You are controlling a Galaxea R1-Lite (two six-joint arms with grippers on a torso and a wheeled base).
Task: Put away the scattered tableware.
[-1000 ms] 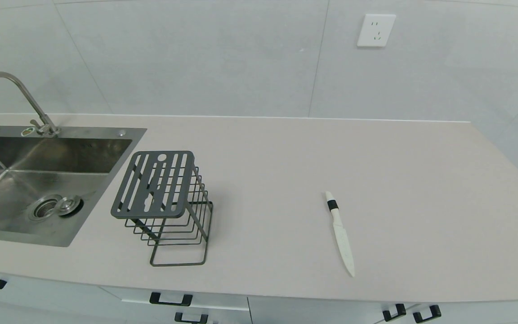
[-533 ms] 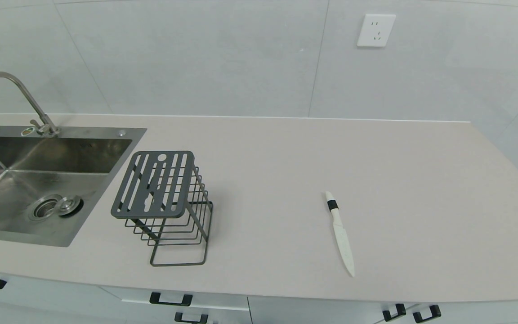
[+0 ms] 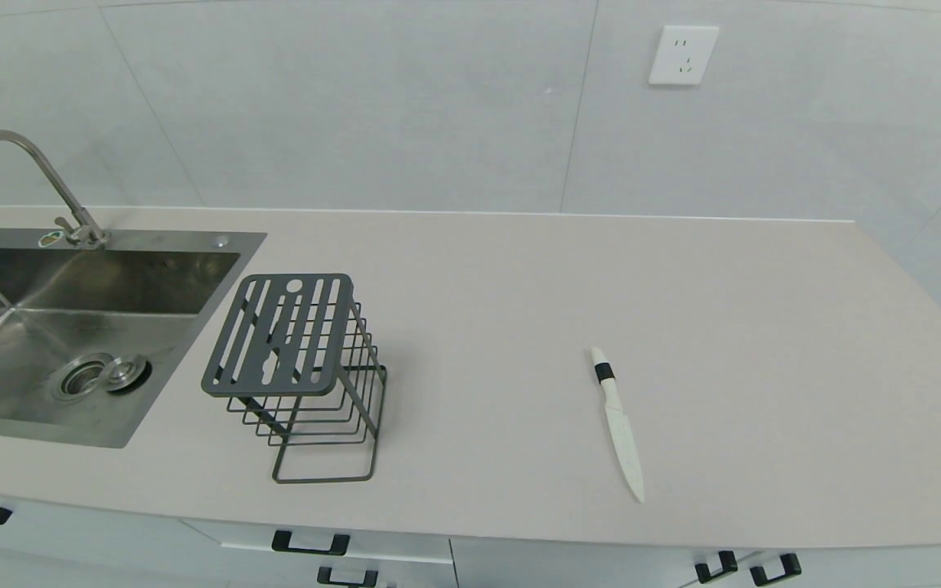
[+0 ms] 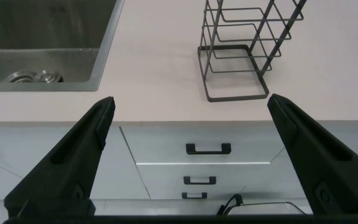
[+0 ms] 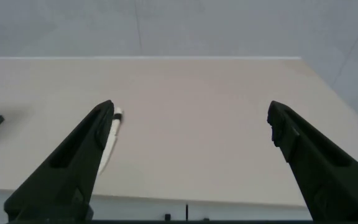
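Pale countertop runs along a grey tiled wall, and on its right half lies the white knife, flat and alone. Its pointed blade reaches close to the front edge, while the handle end, ringed by a black band, points back toward the wall. Bare surface spreads around it on every side: a wide stretch to the right edge, a deep one back to the wall, and a broad gap to the left. Across that gap stands the dark wire rack, upright with a slotted top plate, near the front edge and well apart from the knife. Just beside the rack, at the left end, the steel sink is set into the countertop, with a curved faucet at its back rim. A white socket sits high on the wall. Black drawer handles show below the front edge. The left gripper hangs out beyond the front edge, facing the rack's base, fingers spread and holding nothing. The right gripper faces the bare countertop right of the knife across the front edge, fingers likewise spread wide, gripping nothing.
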